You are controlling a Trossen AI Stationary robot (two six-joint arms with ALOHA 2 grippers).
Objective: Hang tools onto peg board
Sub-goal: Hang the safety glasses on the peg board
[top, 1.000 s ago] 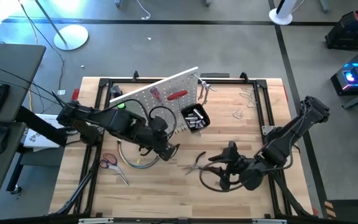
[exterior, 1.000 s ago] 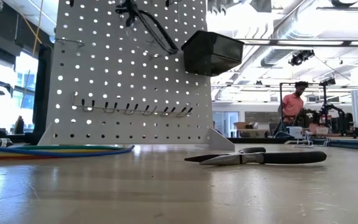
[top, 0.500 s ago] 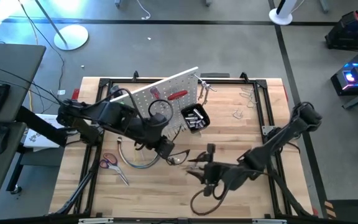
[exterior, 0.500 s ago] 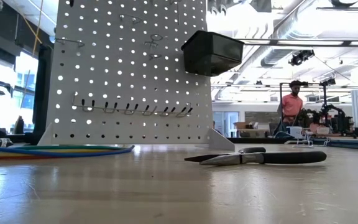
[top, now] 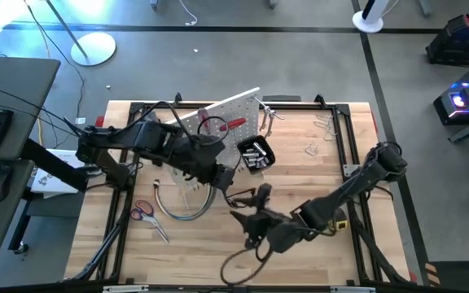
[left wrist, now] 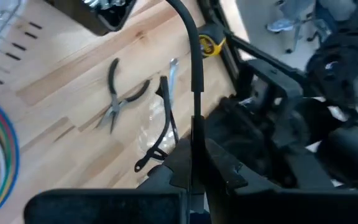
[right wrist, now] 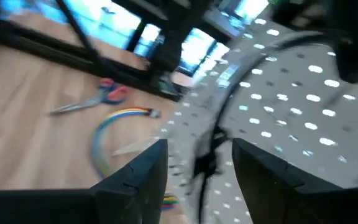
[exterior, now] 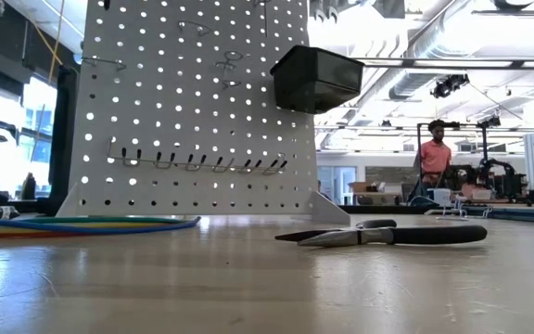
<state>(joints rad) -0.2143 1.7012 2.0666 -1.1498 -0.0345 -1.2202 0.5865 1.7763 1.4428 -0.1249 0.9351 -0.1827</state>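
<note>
Left gripper (top: 221, 177) fingers clamp a pair of black-framed glasses (left wrist: 193, 59).

— Where do we see the left gripper (top: 223, 177)?
— Out over mid-table at the end of its stretched arm, fingers pressed together.
— And the right gripper (top: 251, 213)?
— We see its arm reaching leftward, low, fingers (right wrist: 143, 167) spread apart.

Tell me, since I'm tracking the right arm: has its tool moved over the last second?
Yes. In the high view the right tool has swung left, away from the table's right rim, toward the scissors.
</note>
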